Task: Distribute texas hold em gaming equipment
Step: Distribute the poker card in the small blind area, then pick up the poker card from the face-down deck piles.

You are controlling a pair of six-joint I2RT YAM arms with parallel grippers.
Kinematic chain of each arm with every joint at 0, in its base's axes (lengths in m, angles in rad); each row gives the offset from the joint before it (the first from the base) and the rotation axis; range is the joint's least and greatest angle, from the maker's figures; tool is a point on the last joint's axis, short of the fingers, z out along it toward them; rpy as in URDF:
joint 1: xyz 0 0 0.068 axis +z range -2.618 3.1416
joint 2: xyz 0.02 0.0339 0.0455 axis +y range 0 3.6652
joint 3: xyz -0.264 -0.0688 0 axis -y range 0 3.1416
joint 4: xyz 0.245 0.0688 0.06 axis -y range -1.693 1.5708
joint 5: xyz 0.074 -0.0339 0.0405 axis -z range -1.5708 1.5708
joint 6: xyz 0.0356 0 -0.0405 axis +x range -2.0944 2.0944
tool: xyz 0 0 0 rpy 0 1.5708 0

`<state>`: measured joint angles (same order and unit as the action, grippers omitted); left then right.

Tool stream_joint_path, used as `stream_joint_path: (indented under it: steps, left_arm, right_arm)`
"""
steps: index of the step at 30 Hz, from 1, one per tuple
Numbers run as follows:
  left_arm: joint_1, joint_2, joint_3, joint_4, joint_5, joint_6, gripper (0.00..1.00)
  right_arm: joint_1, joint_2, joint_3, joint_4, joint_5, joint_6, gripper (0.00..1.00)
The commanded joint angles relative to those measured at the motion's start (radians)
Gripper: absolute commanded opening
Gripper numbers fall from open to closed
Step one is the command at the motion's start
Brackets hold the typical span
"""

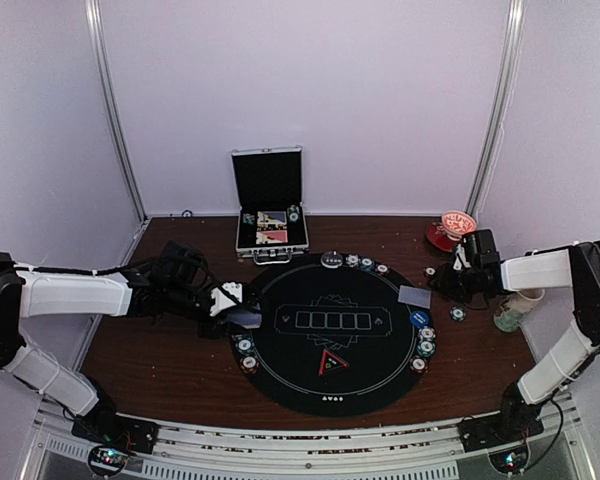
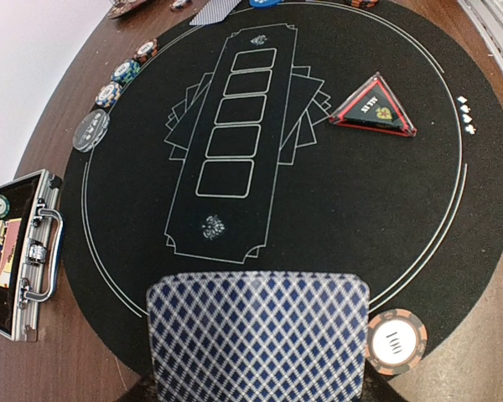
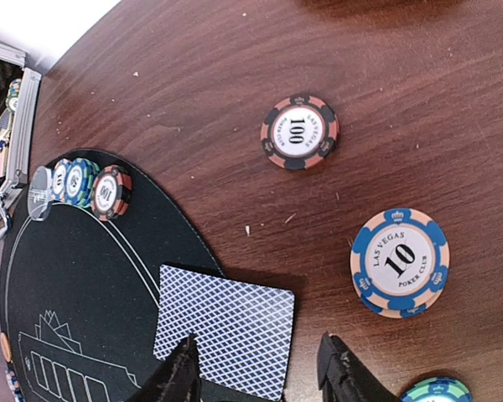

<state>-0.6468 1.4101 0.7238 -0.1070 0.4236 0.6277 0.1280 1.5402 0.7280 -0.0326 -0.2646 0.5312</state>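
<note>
Right claw [image 3: 258, 350] is standing released, a playing card [image 3: 225, 322] lying under its jaws across the mat [image 3: 84, 285] edge; a finger catching it is risking a slide. Left claw [image 1: 242, 312] is clenching another card [image 2: 258, 335].

- mat [image 2: 344, 218]: black, thin white lines, 5 white-outlined rectangles.
- left-rim card [image 2: 258, 335]: blue-and-white diamond lattice.
- right-rim card [image 3: 225, 328]: blue-and-white diamond lattice.
- triangle [image 2: 373, 109] on the mat: black, red border, yellow emblem.
- 100 chip [image 3: 299, 131] off the mat: salmon-red and black stripes, white centre.
- 10 chip [image 3: 400, 262], farther off the mat: blue and cream stripes.
- table [image 3: 235, 50]: reddish-brown wood grain.
</note>
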Motion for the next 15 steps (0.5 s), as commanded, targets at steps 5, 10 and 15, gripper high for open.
stream_joint_path:
  steps: [5, 10, 15]
  left_arm:
    - [0.007, -0.004, 0.000, 0.020, 0.017, 0.008, 0.32]
    - [0.008, -0.003, 0.000, 0.020, 0.016, 0.009, 0.32]
    - [0.008, -0.011, -0.001, 0.020, 0.014, 0.009, 0.32]
  right_arm:
    - [0.015, -0.115, -0.060, 0.043, 0.033, 0.000, 0.60]
    - [0.120, -0.203, -0.069, 0.065, 0.047, -0.028, 0.69]
    - [0.281, -0.237, -0.061, 0.125, 0.053, -0.028, 0.74]
